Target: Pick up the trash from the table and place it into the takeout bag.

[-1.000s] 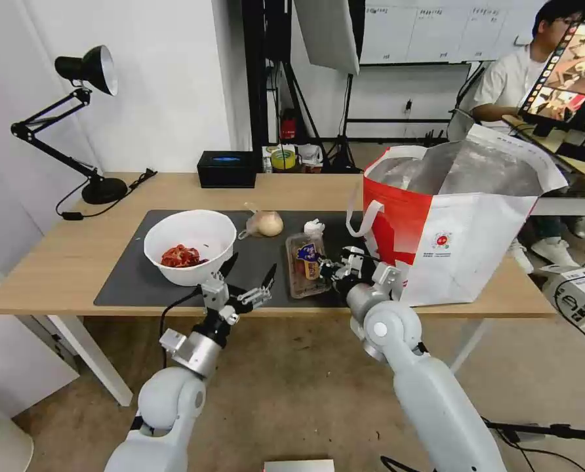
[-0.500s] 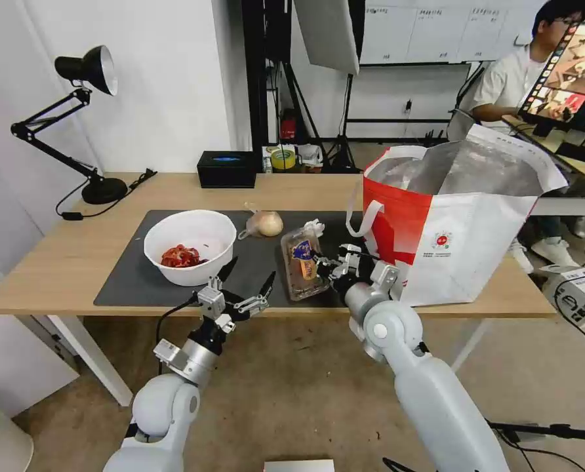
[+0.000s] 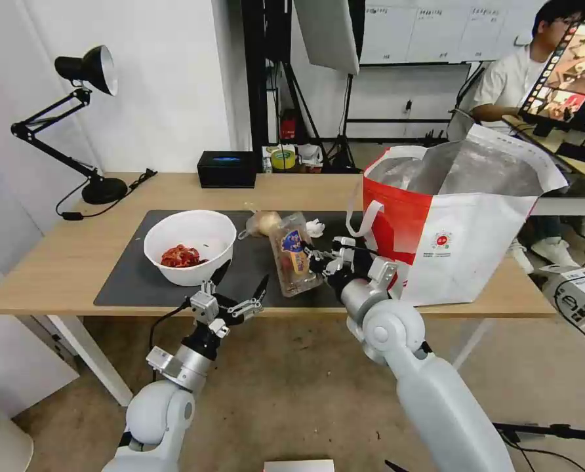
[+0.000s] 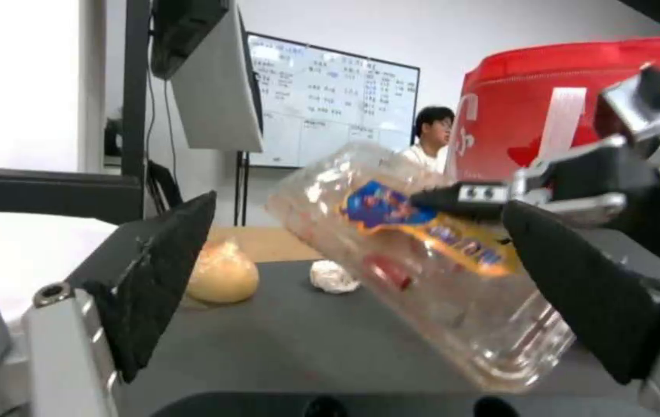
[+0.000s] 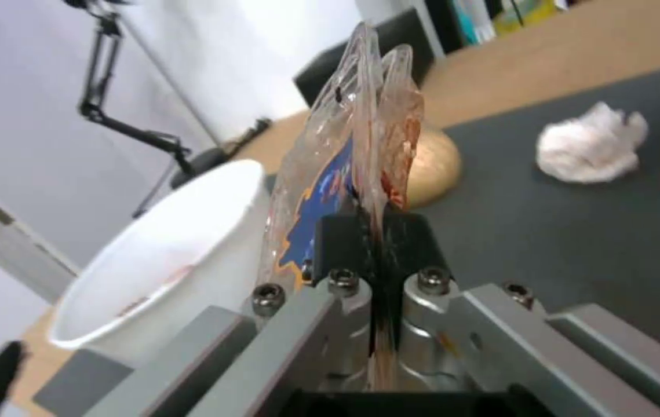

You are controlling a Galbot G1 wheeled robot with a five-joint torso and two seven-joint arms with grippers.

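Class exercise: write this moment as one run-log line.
right gripper: shut on clear box, tilted, lifted over mat | left gripper: open, at table front edge | bowl, tissue on mat | bag open

Pale grey rounded arms, silver wrists, black-padded gripper fingers [image 4: 156, 272].

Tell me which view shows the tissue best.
The right wrist view: the tissue lies close and unblocked on the mat. The left wrist view shows it farther off, whole; in the head view it sits behind the lifted box.
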